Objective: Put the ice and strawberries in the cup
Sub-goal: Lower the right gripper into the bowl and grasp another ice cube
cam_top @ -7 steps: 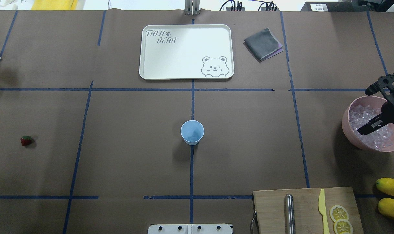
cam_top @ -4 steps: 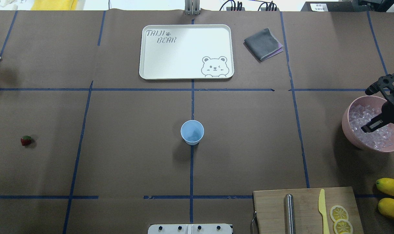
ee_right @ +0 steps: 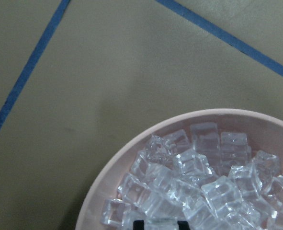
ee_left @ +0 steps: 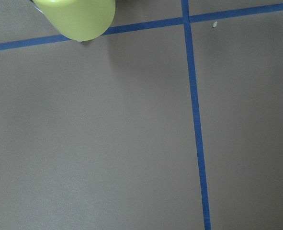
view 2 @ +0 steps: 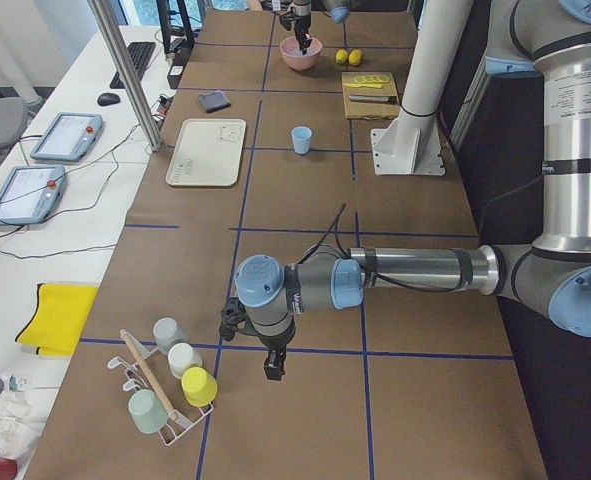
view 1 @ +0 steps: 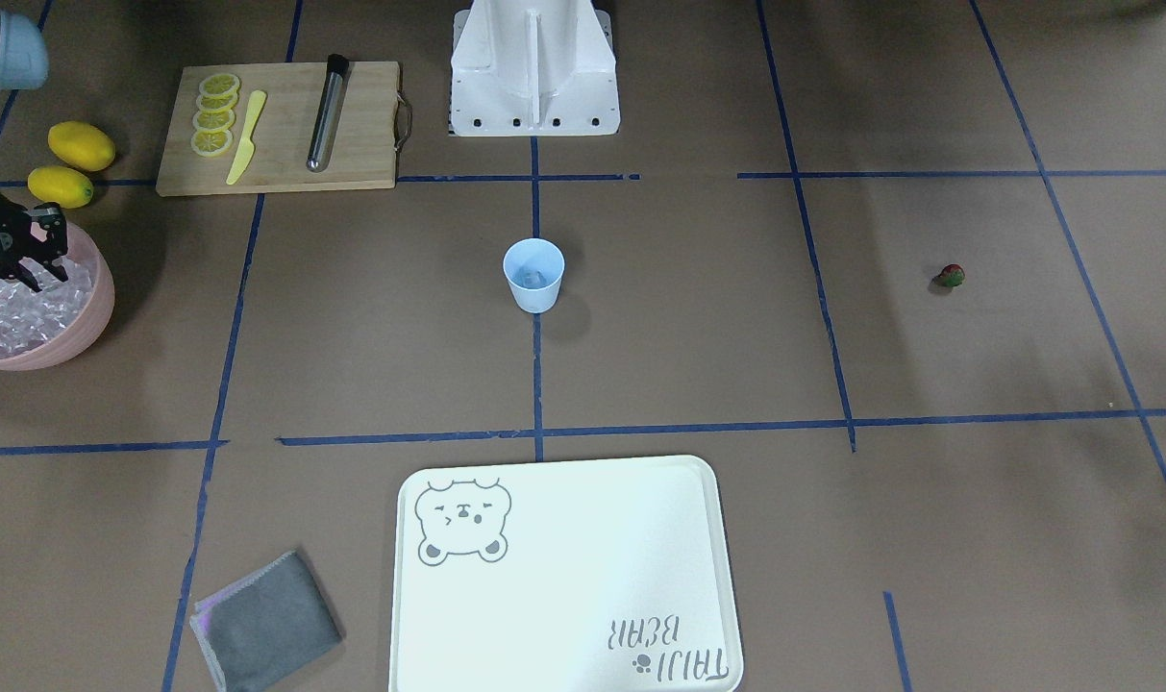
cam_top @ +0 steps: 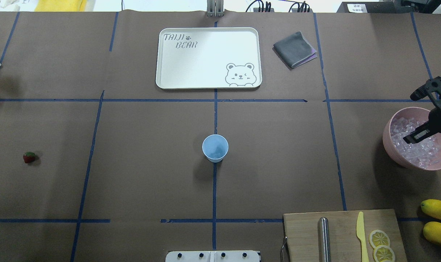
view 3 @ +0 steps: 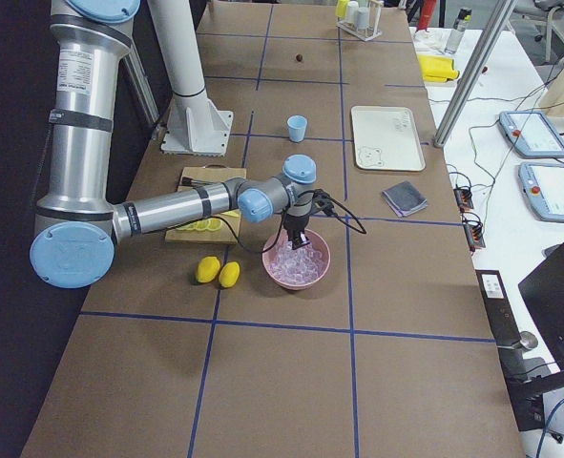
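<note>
**Pink bowl (cam_top: 387, 140): ice (ee_right: 203, 179) pick in hand, berry untouched**

Over the heap, the right gripper (cam_top: 409, 139) is held just above the cubes, at the table's right edge. In the wrist view two dark fingertips (ee_right: 139, 224) are seen at the bottom edge with one cube between them. The jaws are therefore judged pinched onto a single cube, though the contact itself is cropped. The tool is pointed roughly straight down, presumably so that one cube is nipped off the heap without the bowl being shoved.

At table centre the cup (cam_top: 215, 147) is stood upright on the tape line, well apart from the bowl. That spot is judged reachable by either arm. Something pale is seen at its bottom in the front view, but it is too small to be identified.

Far left, the strawberry (cam_top: 29, 157) is found on bare table, well apart from the cup, on the left arm's side.

Near a rack of cups (view 2: 170, 385), the left gripper (view 2: 273, 368) is held low. It is seen only from the side, so spread or closed cannot be told.

A carry to the cup is called for next. A slick cube could be dropped on the way.
</note>
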